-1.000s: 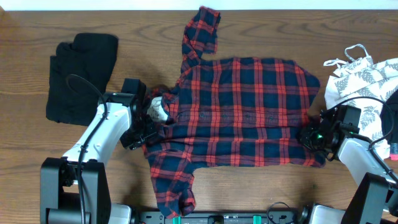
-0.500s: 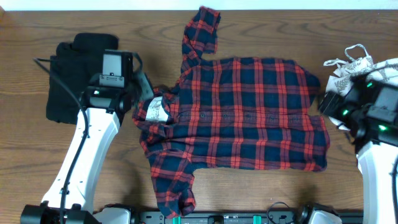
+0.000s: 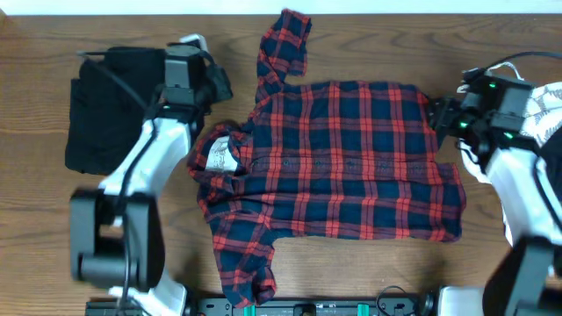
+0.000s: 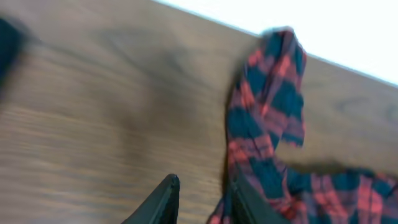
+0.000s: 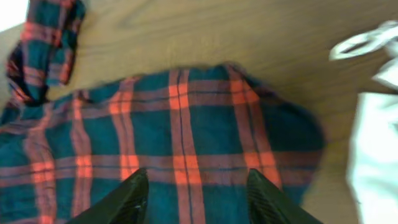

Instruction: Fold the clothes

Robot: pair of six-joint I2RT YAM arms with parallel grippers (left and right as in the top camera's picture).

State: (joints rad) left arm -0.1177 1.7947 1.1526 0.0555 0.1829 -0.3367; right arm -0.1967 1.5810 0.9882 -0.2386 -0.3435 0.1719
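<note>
From overhead, the plaid shirt (image 3: 342,158) lay spread flat across the middle of the desk (image 3: 395,44). Its collar and white label were at the left, with one sleeve reaching toward the top edge and the other toward the bottom. A black garment (image 3: 97,123) sat at the left and a leaf-print garment (image 3: 544,96) at the far right. The left jaws hovered at the upper left near the collar, the right jaws by the shirt's right hem. In the left wrist view, the left jaws stood narrowly apart over bare wood, holding nothing, with plaid cloth just to their right. In the right wrist view, the right jaws stood wide apart above the plaid, gripping nothing.
</note>
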